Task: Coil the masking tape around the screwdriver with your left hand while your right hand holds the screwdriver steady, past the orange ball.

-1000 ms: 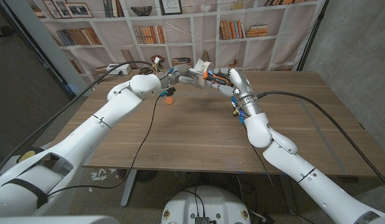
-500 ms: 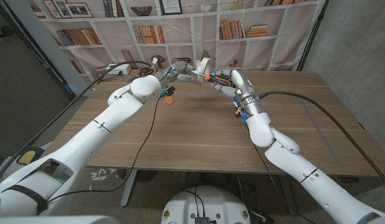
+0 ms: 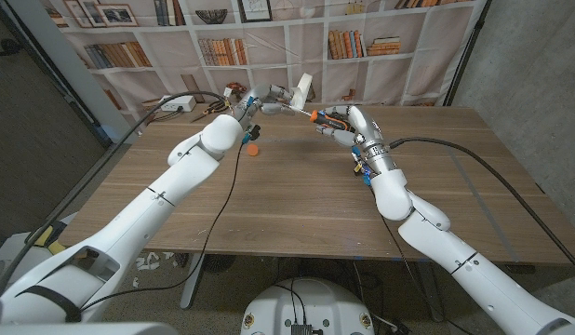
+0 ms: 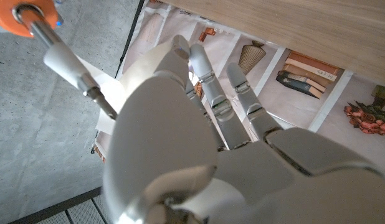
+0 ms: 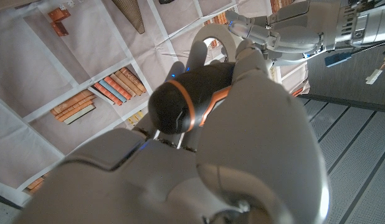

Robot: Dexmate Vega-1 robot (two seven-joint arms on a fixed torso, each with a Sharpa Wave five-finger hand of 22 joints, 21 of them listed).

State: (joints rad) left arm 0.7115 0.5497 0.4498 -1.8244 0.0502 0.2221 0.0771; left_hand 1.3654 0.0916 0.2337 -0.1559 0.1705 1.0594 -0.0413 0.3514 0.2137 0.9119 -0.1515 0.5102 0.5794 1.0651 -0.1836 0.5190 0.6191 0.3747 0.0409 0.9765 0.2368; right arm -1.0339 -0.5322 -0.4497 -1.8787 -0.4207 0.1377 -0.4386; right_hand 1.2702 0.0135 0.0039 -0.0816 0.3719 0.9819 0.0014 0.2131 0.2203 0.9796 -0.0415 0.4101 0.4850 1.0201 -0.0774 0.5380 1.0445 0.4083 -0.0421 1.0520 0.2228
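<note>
Right hand [image 3: 345,124] grips the screwdriver [image 3: 317,116] by its black-and-orange handle, raised over the table's [image 3: 297,195] far side | left hand [image 3: 255,100] holds the masking tape [image 3: 300,89] at the shaft tip | orange ball [image 3: 255,149] on wood beneath left forearm, well apart | bookshelf backdrop [image 3: 222,46] behind.

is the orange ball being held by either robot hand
No, the orange ball sits on the table, apart from both robot hands.
</note>
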